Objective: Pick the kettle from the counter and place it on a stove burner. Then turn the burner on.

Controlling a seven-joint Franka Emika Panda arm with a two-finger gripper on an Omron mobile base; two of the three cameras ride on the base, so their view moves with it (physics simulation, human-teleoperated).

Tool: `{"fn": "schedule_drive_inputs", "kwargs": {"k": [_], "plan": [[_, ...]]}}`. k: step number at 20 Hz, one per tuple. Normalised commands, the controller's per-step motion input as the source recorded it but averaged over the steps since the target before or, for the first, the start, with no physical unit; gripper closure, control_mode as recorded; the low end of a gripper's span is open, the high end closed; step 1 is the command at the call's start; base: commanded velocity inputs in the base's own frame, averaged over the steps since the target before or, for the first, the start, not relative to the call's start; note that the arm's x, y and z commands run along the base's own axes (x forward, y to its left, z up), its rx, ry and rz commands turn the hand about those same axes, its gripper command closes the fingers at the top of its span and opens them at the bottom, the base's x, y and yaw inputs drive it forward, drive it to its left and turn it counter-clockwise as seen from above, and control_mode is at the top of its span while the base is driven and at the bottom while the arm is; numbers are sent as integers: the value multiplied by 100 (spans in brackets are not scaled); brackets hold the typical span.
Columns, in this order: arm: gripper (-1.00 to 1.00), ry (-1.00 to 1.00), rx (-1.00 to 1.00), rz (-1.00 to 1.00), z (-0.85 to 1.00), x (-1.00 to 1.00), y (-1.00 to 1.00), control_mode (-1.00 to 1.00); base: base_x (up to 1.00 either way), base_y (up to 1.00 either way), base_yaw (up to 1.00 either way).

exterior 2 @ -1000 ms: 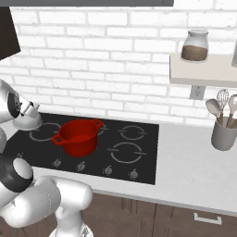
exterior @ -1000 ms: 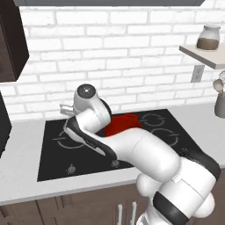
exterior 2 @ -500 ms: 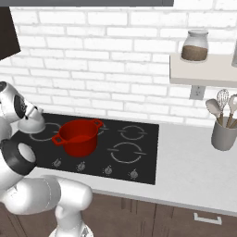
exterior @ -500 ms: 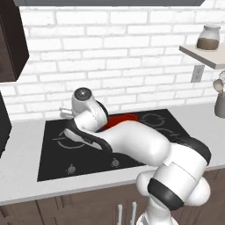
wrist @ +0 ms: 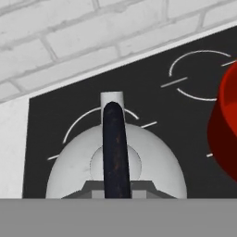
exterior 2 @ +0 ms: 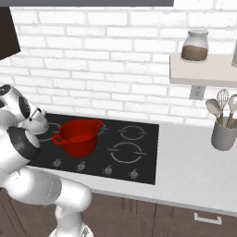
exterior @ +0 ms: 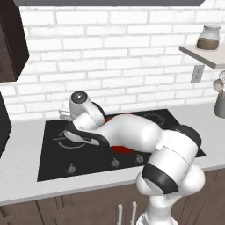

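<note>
- The kettle [wrist: 115, 162] sits low over the back left part of the stove [exterior 2: 143, 157], its rounded silvery body right over a wide ring of thin white arcs with side ticks, the burner [wrist: 81, 122]; whether its base touches the glass I cannot tell from where I stand.
- The gripper [wrist: 115, 192] is clamped shut on the kettle's dark arched handle [wrist: 115, 139] (the handle runs straight up the middle of the hand view, towards the short spout [wrist: 112, 98] that points at the brick wall [exterior: 132, 57]); the fingertips themselves are lost at the bottom edge.
- From the right base view the kettle [exterior 2: 38, 124] peeks out just behind the arm's white wrist, at the left end of the cooktop; from the left base view only a sliver of it [exterior: 72, 135] shows under the hand.
- The red pot [exterior 2: 78, 136] stands towards the middle of the stove, just beside the kettle and apart from it; in the hand view its red wall [wrist: 224, 134] crowds the right edge.
- A row of small round knobs [exterior 2: 108, 170] lines the front edge of the stove.
- The counter [exterior 2: 194, 171] stretches pale and smooth to the right, with a grey utensil holder [exterior 2: 224, 134] full of whisk and spoons on it; above, a jar [exterior 2: 194, 46] rests on a wall shelf [exterior 2: 199, 71].
</note>
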Motion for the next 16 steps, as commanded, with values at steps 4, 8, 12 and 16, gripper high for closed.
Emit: {"fn": "schedule_drive_inputs", "kwargs": {"k": [4,8,12,16], "plan": [[100,0,-4,-3,-19,30,3,-100,0,0,0],[100,0,-4,-3,-18,31,3,-100,0,0,0],[100,0,-2,-3,-17,31,6,-100,0,0,0],[100,0,-2,-2,-22,27,11,-100,0,0,0]]}}
